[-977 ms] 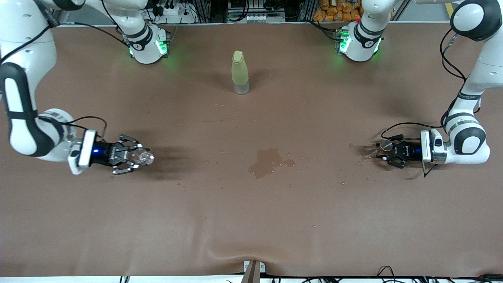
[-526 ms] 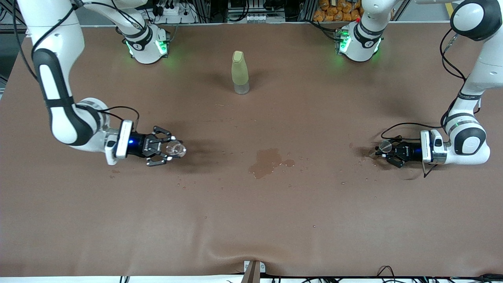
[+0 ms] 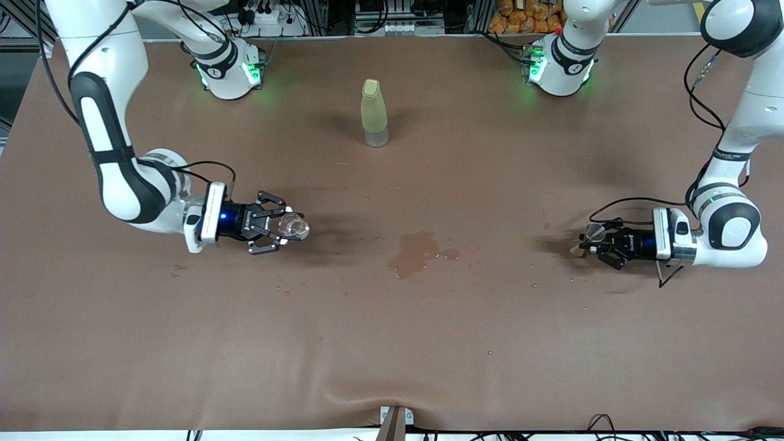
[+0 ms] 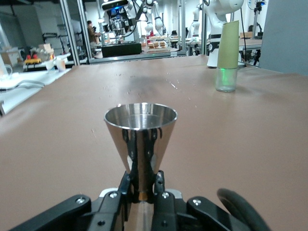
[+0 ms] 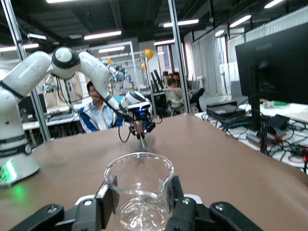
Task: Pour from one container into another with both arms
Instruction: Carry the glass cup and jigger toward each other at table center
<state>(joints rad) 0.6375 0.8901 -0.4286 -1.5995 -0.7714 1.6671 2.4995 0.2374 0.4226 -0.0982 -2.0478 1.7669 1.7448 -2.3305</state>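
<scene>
the left gripper [image 3: 589,244] pinches the narrow waist of an upright steel jigger [image 4: 140,138], held just above the brown table [image 3: 392,343] toward the left arm's end. the right gripper [image 3: 283,229] clamps a clear glass beaker [image 5: 138,185] over the table toward the right arm's end. between them lie a wet spill [image 3: 416,252] and, farther from the front camera, a pale green bottle [image 3: 373,113].

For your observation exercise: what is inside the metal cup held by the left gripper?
The left gripper is shut on the metal cup, upright. From the left wrist view only the rim and upper inner wall show, shiny and bare. The cup's bottom is hidden, so any liquid there cannot be told.
</scene>
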